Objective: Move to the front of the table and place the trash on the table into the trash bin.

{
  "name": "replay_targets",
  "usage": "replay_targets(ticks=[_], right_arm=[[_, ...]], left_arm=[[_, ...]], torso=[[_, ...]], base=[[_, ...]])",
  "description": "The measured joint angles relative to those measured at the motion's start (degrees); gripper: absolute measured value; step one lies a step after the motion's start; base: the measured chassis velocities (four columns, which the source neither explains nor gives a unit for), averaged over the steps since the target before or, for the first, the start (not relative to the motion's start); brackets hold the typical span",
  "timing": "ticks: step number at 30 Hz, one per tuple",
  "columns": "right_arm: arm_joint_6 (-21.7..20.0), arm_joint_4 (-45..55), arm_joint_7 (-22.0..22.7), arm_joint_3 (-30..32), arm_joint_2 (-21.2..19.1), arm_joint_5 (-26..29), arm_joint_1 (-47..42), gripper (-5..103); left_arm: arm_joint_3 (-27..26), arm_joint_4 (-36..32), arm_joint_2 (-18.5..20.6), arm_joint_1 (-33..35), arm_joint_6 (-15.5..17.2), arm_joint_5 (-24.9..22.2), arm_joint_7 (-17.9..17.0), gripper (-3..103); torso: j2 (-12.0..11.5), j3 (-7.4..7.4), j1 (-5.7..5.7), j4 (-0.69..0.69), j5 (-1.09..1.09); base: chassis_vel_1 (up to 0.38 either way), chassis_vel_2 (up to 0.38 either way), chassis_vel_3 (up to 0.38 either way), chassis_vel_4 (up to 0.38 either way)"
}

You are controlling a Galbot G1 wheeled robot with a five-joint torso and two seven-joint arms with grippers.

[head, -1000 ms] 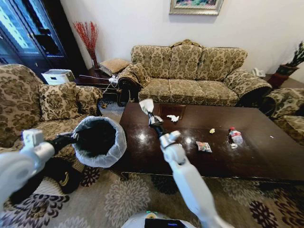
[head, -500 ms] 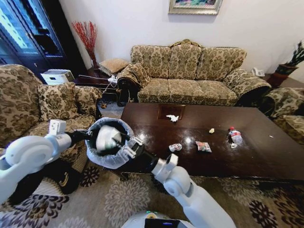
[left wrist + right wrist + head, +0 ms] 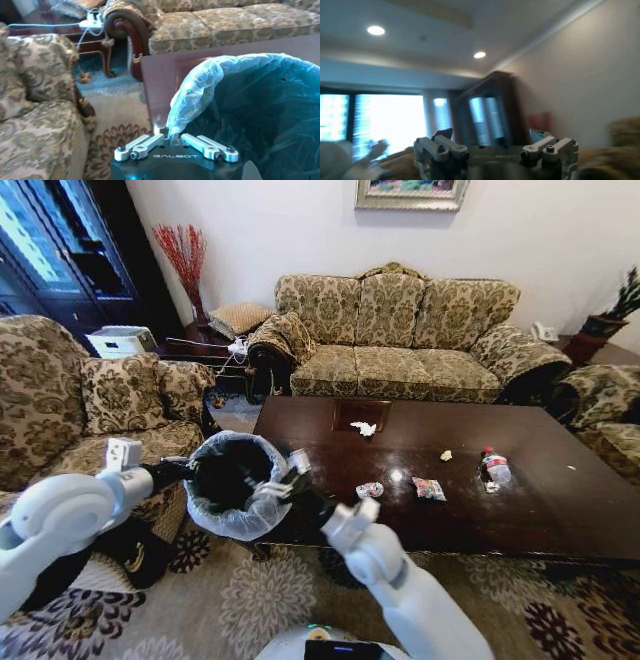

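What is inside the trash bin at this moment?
The trash bin, held at its rim by the left gripper, shows its translucent liner bag over a dark interior. A pale piece of trash is visible inside; the bottom is hidden by shadow and by the right gripper at the rim.

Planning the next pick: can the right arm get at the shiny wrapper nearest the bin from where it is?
Probably yes. The right gripper hangs open and empty by the trash bin, the wrapper lies close by on the table, and nothing stands between them.
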Motion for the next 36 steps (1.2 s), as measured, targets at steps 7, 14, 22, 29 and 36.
replay_targets(ticks=[7, 14, 22, 29, 36], right_arm=[[-0.03, -0.21, 9.27, 12.93, -2.56, 0.54, -14.43, 100], [-0.96, -7.01, 13.59, 19.93, 0.03, -0.54, -23.02, 100], [1.35, -18.61, 14.02, 18.90, 2.57, -4.51, -19.37, 100], [2.70, -27.65, 12.78, 16.76, 5.07, -6.17, -13.14, 100], [1.87, -34.98, 13.50, 15.10, 8.90, -6.00, -5.96, 100]], left_arm=[[-1.75, 2.20, -1.31, -0.23, -0.76, 0.41, 0.09, 0], [-1.05, 0.79, -3.43, -0.39, -1.38, 2.51, 1.15, 0], [0.82, -0.38, -5.16, -0.70, -1.88, 4.01, 1.89, 0], [1.53, -1.14, -5.41, -0.88, -2.25, 4.06, 2.19, 0], [2.25, -1.56, -4.95, -1.18, -2.50, 4.10, 2.23, 0]], torso=[[0.00, 0.00, 0.00, -0.01, 0.02], [0.00, 0.00, 0.00, -0.02, 0.01], [0.00, 0.00, 0.00, -0.01, -0.02], [0.00, 0.01, 0.01, -0.03, 0.04], [0.00, 0.01, 0.01, 0.00, -0.04]], base=[[0.000, 0.000, 0.000, 0.000], [0.000, 0.000, 0.000, 0.000], [-0.029, -0.029, 0.037, 0.040], [-0.083, -0.073, 0.071, 0.071], [-0.021, -0.010, 0.003, 0.007]])
